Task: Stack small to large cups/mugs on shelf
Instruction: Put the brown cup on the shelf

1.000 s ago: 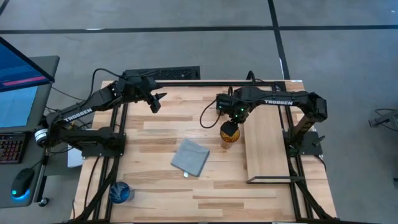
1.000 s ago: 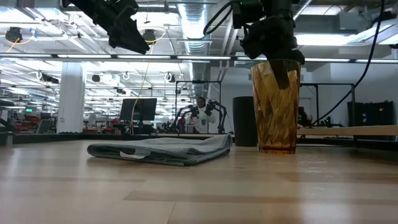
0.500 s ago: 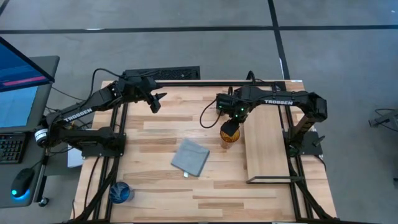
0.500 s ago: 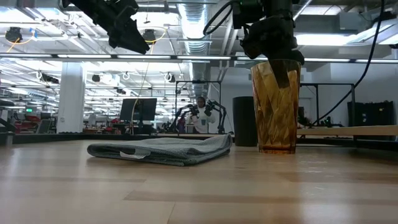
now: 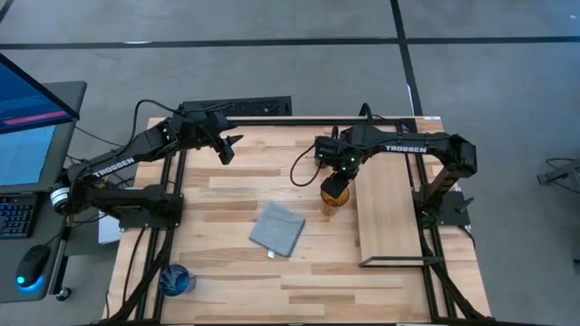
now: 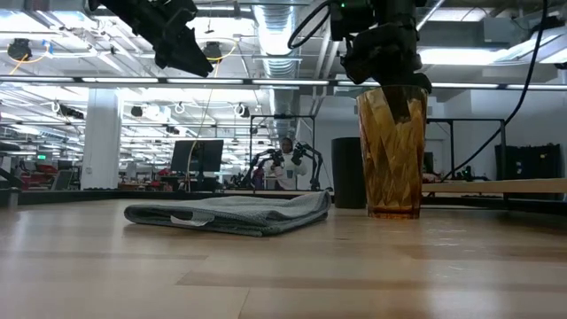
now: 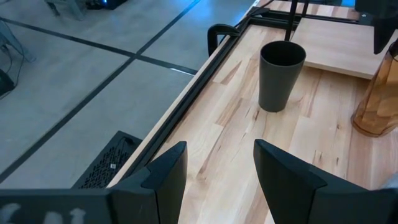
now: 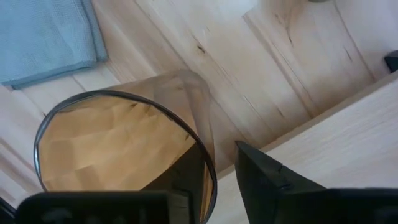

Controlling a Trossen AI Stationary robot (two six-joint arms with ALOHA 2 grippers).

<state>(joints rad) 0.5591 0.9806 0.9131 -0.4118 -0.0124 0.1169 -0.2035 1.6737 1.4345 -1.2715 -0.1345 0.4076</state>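
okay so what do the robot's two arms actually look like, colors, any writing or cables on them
Both arms are dark, nearly black, built of jointed segments with white TROSSEN lettering along the forearm. The left arm's end effector has two dark, wedge-shaped fingers. The right arm's end effector shows a small green light near its wrist, and a black cable loops off beside it. Black cables also trail from the left arm's base.

We see our right tool (image 8: 205, 180) straddling the tall amber translucent tumbler's (image 8: 124, 149) rim, 1 finger inside, beside the grey-blue folded cloth (image 8: 46, 37).
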